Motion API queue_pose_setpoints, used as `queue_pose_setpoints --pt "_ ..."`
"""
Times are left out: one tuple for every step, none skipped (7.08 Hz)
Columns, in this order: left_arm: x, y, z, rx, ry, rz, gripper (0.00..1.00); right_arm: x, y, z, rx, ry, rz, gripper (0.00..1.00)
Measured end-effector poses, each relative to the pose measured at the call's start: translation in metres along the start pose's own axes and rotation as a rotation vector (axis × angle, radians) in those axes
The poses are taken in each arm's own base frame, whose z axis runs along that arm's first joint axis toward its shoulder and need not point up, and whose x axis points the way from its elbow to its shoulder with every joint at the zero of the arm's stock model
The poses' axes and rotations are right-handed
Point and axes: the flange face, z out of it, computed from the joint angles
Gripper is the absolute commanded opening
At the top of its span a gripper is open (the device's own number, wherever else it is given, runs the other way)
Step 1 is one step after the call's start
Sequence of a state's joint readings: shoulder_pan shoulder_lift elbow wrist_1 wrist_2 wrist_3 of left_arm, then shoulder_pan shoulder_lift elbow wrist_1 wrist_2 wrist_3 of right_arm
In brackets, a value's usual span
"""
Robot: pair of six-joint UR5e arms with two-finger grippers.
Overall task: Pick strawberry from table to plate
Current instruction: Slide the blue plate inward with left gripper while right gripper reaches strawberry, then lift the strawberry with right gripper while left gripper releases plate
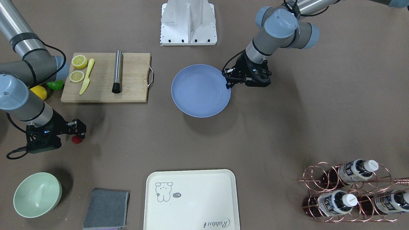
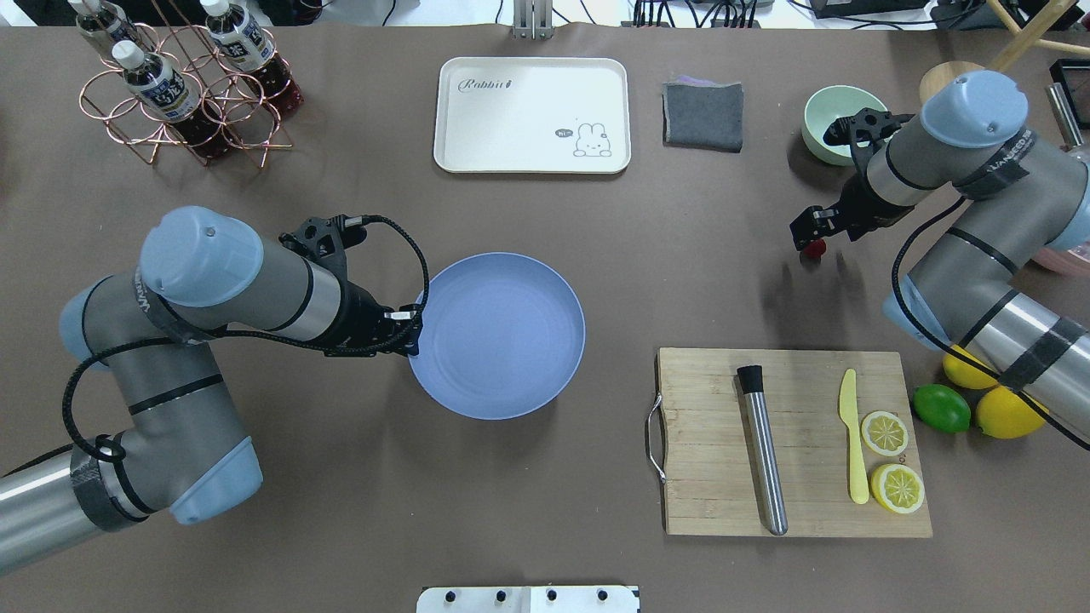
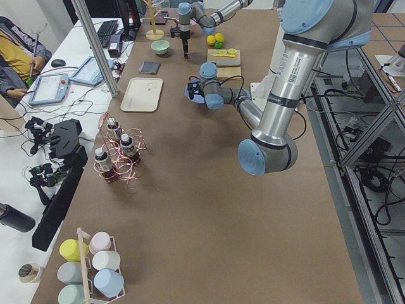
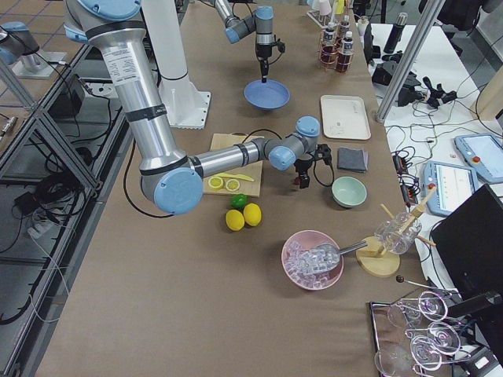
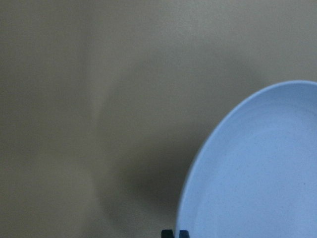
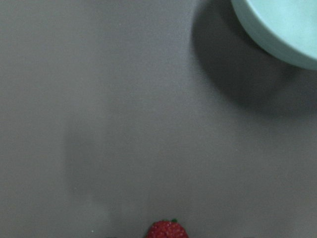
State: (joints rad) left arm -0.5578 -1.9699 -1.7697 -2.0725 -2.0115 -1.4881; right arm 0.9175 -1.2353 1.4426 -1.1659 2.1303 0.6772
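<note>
The strawberry [image 1: 76, 139] [image 2: 815, 249] is a small red berry on the brown table [image 1: 274, 134], far from the plate. My right gripper [image 1: 80, 129] [image 2: 809, 232] hangs directly over it, pointing down. In the right wrist view the strawberry [image 6: 166, 230] sits at the bottom centre and no fingers flank it, so the gripper looks open. The blue plate [image 1: 195, 95] [image 2: 511, 375] is held above mid table with nothing on it. My left gripper [image 2: 414, 338] [image 5: 175, 233] points down at the plate's rim [image 5: 208, 148] with its fingertips nearly together, shut on it.
A wooden cutting board [image 2: 724, 502] holds a steel rod, a yellow knife and two lemon halves. Two lemons and a lime [image 2: 941, 408] lie beside it. A pale green bowl [image 2: 822, 128], a grey cloth [image 2: 703, 115], a cream tray [image 2: 532, 115] and a bottle rack [image 2: 170, 102] line the far side.
</note>
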Motion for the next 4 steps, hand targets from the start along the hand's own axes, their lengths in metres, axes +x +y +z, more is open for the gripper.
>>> queue_pose_setpoints --pt "0.001 0.004 0.006 -0.001 -0.006 0.0 0.41 0.0 0.002 0.002 0.0 0.001 0.0 0.0" --pt "0.002 0.01 0.013 0.006 -0.016 0.004 0.62 0.0 0.002 0.003 -0.002 0.001 -0.001 0.0" --pt "0.005 0.018 0.022 0.018 -0.022 0.013 0.87 -0.001 0.002 0.003 -0.002 -0.001 -0.004 0.0" --pt "0.009 0.025 0.026 0.021 -0.021 0.021 0.96 -0.003 0.001 0.002 -0.002 -0.002 -0.006 0.0"
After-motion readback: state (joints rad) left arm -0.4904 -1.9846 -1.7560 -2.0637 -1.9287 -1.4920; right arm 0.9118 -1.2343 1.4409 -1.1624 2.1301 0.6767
